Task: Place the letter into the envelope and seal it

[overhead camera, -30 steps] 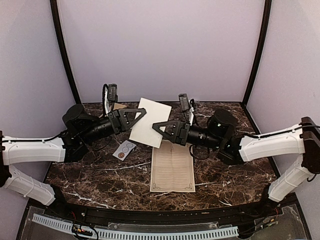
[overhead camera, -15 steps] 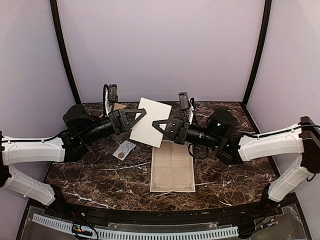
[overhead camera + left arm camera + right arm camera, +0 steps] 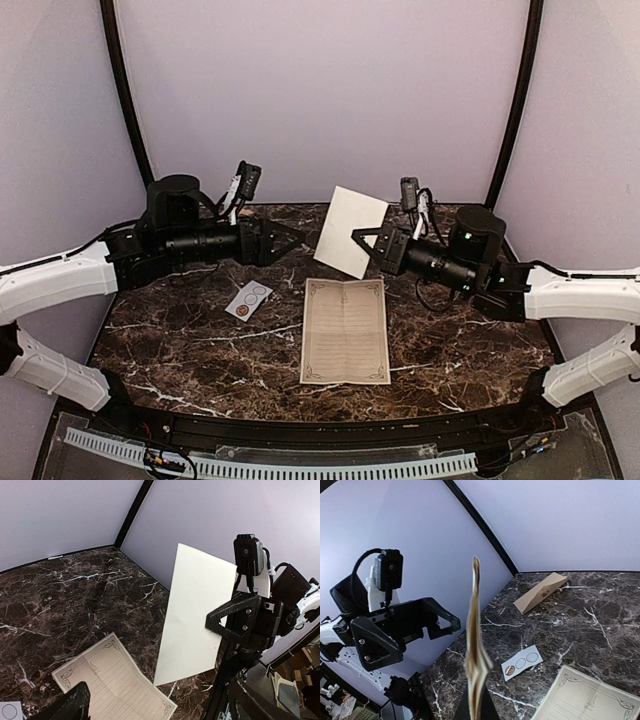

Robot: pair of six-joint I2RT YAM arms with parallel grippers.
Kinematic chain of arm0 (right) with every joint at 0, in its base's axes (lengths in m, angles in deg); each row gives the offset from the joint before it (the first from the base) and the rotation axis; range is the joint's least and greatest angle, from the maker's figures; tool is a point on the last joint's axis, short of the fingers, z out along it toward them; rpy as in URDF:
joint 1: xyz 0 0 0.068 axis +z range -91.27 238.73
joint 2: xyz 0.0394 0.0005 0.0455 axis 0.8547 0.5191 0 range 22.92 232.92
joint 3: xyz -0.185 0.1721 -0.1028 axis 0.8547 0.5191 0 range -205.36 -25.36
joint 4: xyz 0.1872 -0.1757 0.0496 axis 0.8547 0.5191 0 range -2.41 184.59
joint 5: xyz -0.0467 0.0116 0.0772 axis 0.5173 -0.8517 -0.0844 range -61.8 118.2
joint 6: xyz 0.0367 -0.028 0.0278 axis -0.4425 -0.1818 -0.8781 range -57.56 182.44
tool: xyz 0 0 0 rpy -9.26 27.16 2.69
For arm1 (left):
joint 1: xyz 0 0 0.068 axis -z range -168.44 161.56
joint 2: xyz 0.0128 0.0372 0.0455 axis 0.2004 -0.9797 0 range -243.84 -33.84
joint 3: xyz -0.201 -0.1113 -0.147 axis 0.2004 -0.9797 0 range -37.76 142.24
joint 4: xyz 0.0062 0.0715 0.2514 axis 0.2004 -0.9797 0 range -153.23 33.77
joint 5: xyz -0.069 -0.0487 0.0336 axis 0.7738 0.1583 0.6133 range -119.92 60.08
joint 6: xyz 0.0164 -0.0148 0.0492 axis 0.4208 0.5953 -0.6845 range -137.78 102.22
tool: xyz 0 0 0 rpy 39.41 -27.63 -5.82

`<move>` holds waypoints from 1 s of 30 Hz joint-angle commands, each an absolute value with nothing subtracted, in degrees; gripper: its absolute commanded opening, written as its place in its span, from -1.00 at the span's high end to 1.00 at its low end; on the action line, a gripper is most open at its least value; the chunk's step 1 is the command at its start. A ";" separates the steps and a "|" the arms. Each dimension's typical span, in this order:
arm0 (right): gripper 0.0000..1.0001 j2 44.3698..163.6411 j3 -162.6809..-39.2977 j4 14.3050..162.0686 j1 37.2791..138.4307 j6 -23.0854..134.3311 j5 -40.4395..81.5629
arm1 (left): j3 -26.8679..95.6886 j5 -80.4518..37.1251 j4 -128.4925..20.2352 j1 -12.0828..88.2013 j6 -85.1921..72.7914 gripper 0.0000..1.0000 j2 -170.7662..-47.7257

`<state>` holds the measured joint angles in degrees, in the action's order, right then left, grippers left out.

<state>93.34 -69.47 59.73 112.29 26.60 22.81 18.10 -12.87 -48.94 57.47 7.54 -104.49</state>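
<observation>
Above the far middle of the table (image 3: 180, 340), the right tool (image 3: 357, 236) is closed tight on one edge of a white sheet (image 3: 345, 225), about midway along it. It holds the sheet upright and clear of the marble. Seen edge-on from the right wrist, the sheet looks doubled over, and we judge it to be the folded letter, separate from the lined page on the table. Carrying it in the air keeps it flat and leaves its free edge ready to be presented to an opening.

The left tool (image 3: 292, 243) stands level with it, just beside the sheet but not touching. Its jaws are spread wide and grip nothing. We read this as one arm carrying the sheet alone while the other is free for the next item.

The envelope (image 3: 540, 593) lies on the table at the far left, close to the back wall and well apart from the sheet. The left arm hides it in the top view. We cannot tell whether its flap is open.

A lined page (image 3: 345, 330) with an ornate border lies flat at the near middle. A small sticker card (image 3: 248, 298) rests to its left. Neither is touched.

Assessment: insertion has not begun. The envelope needs to be brought forward and held open, most likely by the free left tool. The risk we note is the thin single-edge grip, since the sheet could swing or slip.
</observation>
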 commanded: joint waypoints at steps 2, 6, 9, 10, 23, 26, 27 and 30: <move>1.00 90.64 -67.05 66.36 110.69 28.05 27.89 | 24.02 -16.60 -65.88 48.44 -0.44 -0.90 -110.38; 1.00 88.67 -65.47 66.85 110.56 28.50 27.99 | 26.54 -15.63 -66.55 39.07 -1.51 -0.90 -118.44; 1.00 87.51 -64.22 66.85 110.49 28.67 29.50 | 28.60 -14.46 -65.73 32.25 -0.28 -0.90 -123.76; 1.00 87.25 -63.82 66.77 110.45 28.62 29.52 | 29.76 -14.37 -65.02 31.00 -0.15 -0.90 -126.63; 1.00 84.94 -59.75 63.57 109.98 28.60 28.47 | 51.94 -28.85 -70.67 23.40 -9.64 -0.54 -150.54; 1.00 84.51 -59.64 63.89 109.68 28.76 28.47 | 56.50 -31.12 -72.37 23.34 -11.93 -0.35 -153.97; 1.00 84.37 -59.63 64.06 109.70 28.92 28.47 | 57.18 -31.10 -72.92 23.38 -12.31 -0.29 -155.19; 1.00 83.55 -59.07 64.15 109.53 29.05 28.46 | 58.76 -31.22 -73.27 23.36 -13.05 -0.21 -157.10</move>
<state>85.29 -59.88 66.60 110.04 28.11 28.17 56.19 -28.82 -69.82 23.35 -9.77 -155.81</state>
